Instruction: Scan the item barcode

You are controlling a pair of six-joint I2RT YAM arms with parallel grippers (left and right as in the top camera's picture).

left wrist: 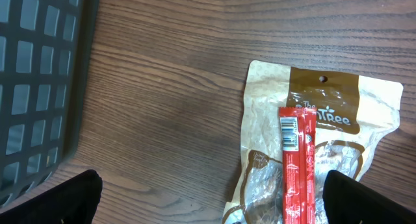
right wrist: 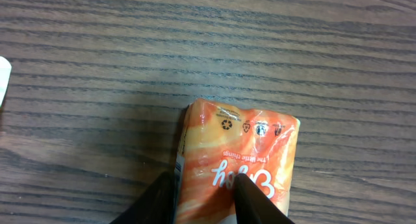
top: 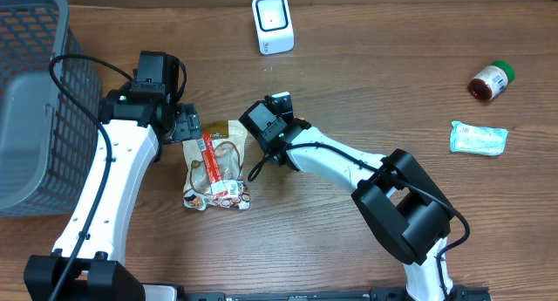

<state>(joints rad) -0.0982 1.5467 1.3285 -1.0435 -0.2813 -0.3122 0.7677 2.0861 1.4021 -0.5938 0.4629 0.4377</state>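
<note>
Jaws spread, the left gripper [top: 188, 126] sits overhead at a snack pouch's [top: 215, 166] edge; the right gripper [top: 264, 126] beside it hides its item. Left wrist: red stick pack's [left wrist: 298, 165] barcode shows, lower end cropped. Right wrist: orange pack [right wrist: 240, 159] on the table [right wrist: 97, 68] between close-set fingers [right wrist: 255, 198], grip unclear.
</note>
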